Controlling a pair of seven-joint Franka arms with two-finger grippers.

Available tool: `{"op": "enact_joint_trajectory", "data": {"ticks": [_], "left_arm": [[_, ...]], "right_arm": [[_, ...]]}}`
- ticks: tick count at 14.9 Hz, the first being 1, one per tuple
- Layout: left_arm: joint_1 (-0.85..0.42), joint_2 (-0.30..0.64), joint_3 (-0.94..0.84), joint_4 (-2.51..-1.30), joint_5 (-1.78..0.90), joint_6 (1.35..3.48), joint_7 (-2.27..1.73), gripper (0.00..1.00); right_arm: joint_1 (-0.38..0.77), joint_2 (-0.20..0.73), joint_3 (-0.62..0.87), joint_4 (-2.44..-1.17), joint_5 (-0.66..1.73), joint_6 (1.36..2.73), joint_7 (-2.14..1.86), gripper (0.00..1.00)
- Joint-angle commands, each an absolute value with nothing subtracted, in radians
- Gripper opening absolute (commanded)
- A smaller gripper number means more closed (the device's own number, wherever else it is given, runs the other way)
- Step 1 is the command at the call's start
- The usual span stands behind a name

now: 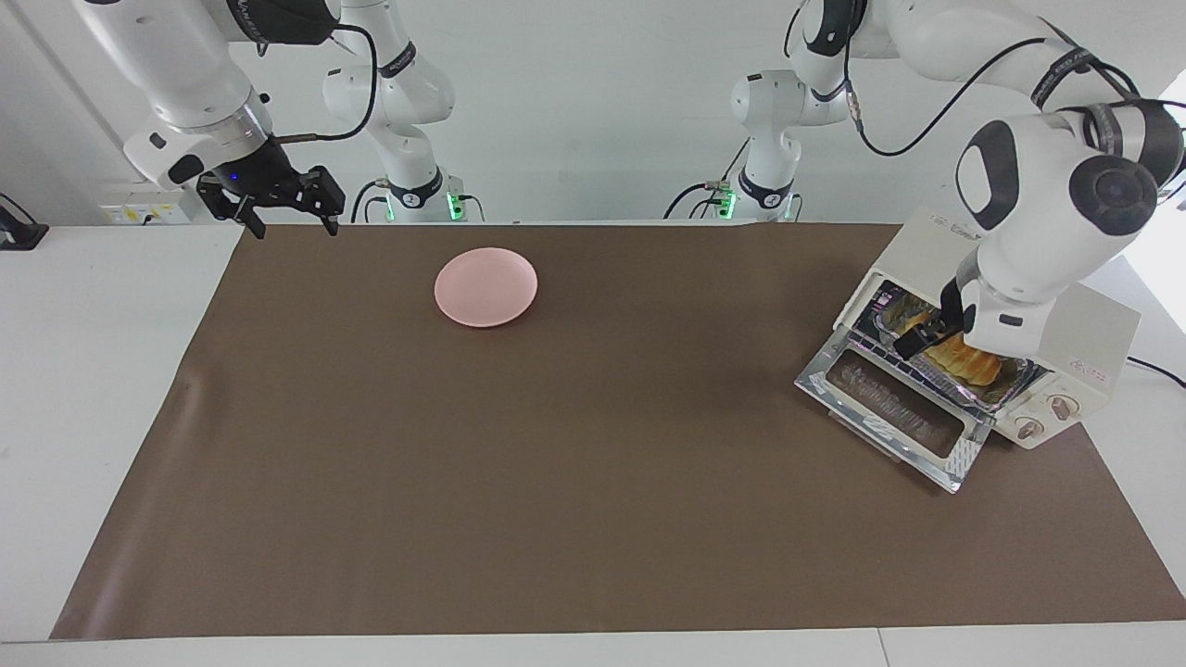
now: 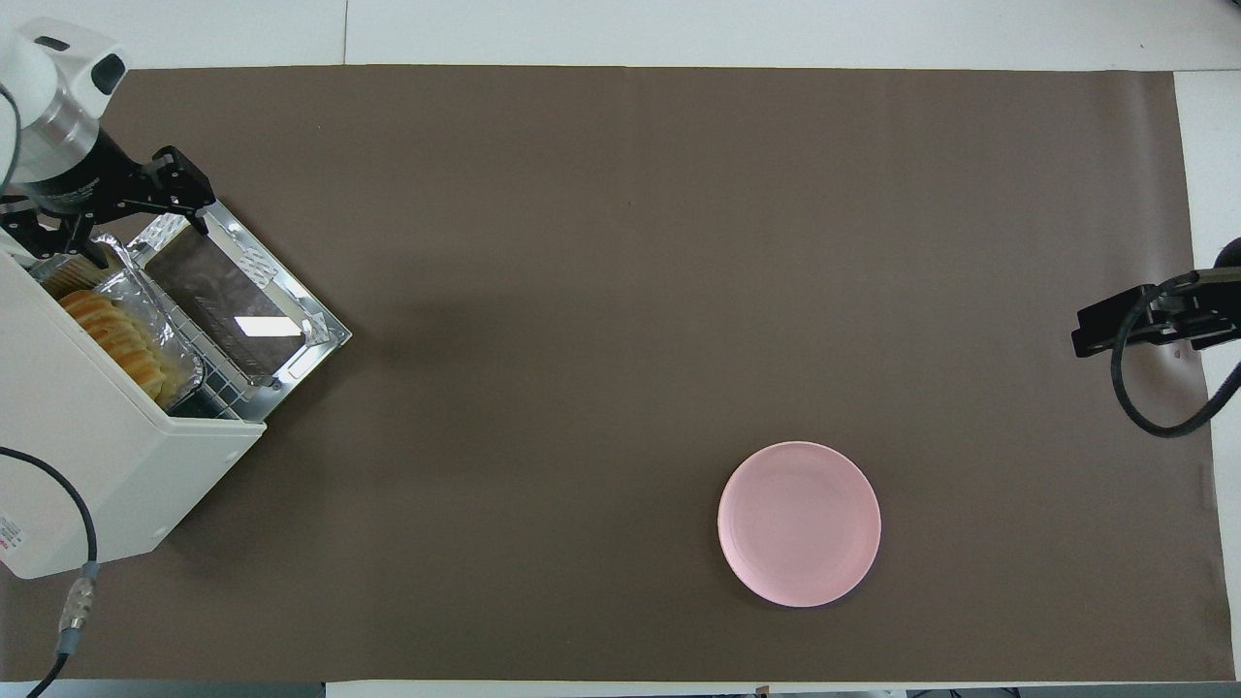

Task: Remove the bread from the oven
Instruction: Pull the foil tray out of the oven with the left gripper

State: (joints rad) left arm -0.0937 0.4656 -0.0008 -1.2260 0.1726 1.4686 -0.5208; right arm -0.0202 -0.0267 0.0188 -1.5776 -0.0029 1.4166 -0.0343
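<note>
Lying in a crinkled foil tray [image 1: 1005, 382] inside the open oven [image 1: 1093, 347], the ridged golden bread [image 1: 971, 363] is partly hidden by the left gripper [image 1: 917, 335] — its jaws wide open. The right gripper [image 1: 283, 215] waits spread and empty near the pink plate [image 1: 485, 286].

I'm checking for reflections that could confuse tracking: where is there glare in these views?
Overhead view: a bright white patch glares off the oven door's glass. Facing view: the same door shows only faint sheen, no hot spot; the foil tray glints slightly.
</note>
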Motion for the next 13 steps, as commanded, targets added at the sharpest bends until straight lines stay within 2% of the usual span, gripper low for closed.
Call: {"op": "enact_joint_trajectory", "data": {"ticks": [1, 4, 10, 13], "left_arm": [[-0.204, 0.548, 0.124, -1.175, 0.209, 1.502, -0.623, 1.0], [-0.201, 0.58, 0.13, -1.192, 0.233, 1.506, -0.696, 1.0], [-0.196, 0.551, 0.152, -1.298, 0.259, 1.534, -0.814, 1.0], [-0.196, 0.494, 0.153, -1.434, 0.261, 1.61, -0.848, 1.0]], "right_arm": [[-0.034, -0.041, 0.029, -1.592, -0.018, 1.41, -0.057, 1.0], [-0.034, -0.041, 0.029, -1.592, -0.018, 1.41, -0.057, 1.0], [-0.034, -0.041, 0.031, -1.592, -0.02, 1.41, -0.057, 1.0], [-0.034, -0.041, 0.031, -1.592, -0.018, 1.41, -0.057, 1.0]]}}
